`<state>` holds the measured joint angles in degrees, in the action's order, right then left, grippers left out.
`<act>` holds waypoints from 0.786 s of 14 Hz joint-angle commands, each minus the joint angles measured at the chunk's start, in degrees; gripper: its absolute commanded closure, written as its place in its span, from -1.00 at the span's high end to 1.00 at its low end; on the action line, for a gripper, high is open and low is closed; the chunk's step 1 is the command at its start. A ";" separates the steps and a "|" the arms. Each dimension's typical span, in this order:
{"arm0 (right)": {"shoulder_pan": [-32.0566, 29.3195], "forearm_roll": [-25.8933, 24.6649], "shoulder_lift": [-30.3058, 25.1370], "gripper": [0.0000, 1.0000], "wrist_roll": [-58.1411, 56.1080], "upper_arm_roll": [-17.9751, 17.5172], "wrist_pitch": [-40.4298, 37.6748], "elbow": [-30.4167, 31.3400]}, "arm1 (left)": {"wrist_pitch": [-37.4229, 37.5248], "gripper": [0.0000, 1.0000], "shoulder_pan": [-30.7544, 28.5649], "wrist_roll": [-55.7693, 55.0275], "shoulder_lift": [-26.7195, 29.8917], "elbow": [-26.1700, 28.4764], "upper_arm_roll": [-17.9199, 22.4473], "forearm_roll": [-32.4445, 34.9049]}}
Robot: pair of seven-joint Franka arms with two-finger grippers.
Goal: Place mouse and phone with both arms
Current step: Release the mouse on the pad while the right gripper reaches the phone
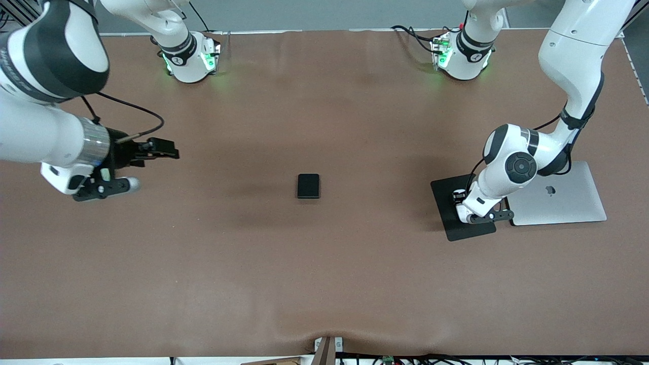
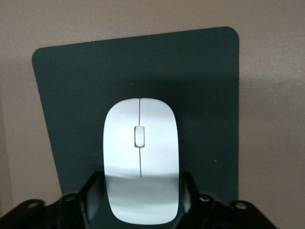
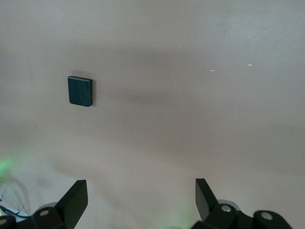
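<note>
Left gripper (image 1: 469,210) bent low over mouse pad (image 1: 448,215) near left-arm end of table (image 1: 324,284), fingers (image 2: 93,193) opening around mouse (image 2: 140,160). Phone (image 1: 308,186) flat mid-table. Right gripper (image 1: 129,167) raised over right-arm edge, jaws spread, empty.

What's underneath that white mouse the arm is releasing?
The black mouse pad lies under the mouse, which sits between the left gripper fingers. The pad beneath the mouse is visible around it.
</note>
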<state>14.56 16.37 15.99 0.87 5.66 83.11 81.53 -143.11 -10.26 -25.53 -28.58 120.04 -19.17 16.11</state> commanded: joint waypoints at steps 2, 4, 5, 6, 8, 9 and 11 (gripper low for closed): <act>5.38 1.74 1.94 1.00 11.12 0.40 1.96 -0.85 | -0.24 1.00 -0.46 -0.31 1.94 -1.04 -0.51 0.85; 8.81 1.65 2.81 1.00 18.26 0.40 6.08 0.38 | 0.11 1.00 -0.20 -0.31 5.02 -1.13 -0.60 0.85; 10.30 1.39 3.52 1.00 18.90 0.40 7.50 0.73 | 0.37 1.00 -0.20 -0.31 6.77 -1.22 -0.60 0.85; 11.54 1.39 4.13 1.00 18.99 0.40 8.47 0.91 | 1.68 1.00 -0.20 -0.31 8.27 -1.83 -0.69 0.77; 13.03 1.30 4.40 1.00 19.52 0.49 11.01 2.75 | 6.94 1.00 -0.46 -0.22 10.64 -4.98 -2.00 0.50; 14.26 1.30 4.40 1.00 21.00 0.49 12.59 3.89 | 10.97 1.00 -0.38 -0.22 11.61 -7.26 -2.27 0.42; 17.07 1.21 4.58 1.00 24.69 0.49 16.72 6.17 | 21.33 1.00 -0.46 0.04 12.59 -13.75 -3.93 0.33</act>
<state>28.98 17.08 21.14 22.33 5.58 96.58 85.11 -130.40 -10.26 -25.53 -17.39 111.52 -21.35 16.11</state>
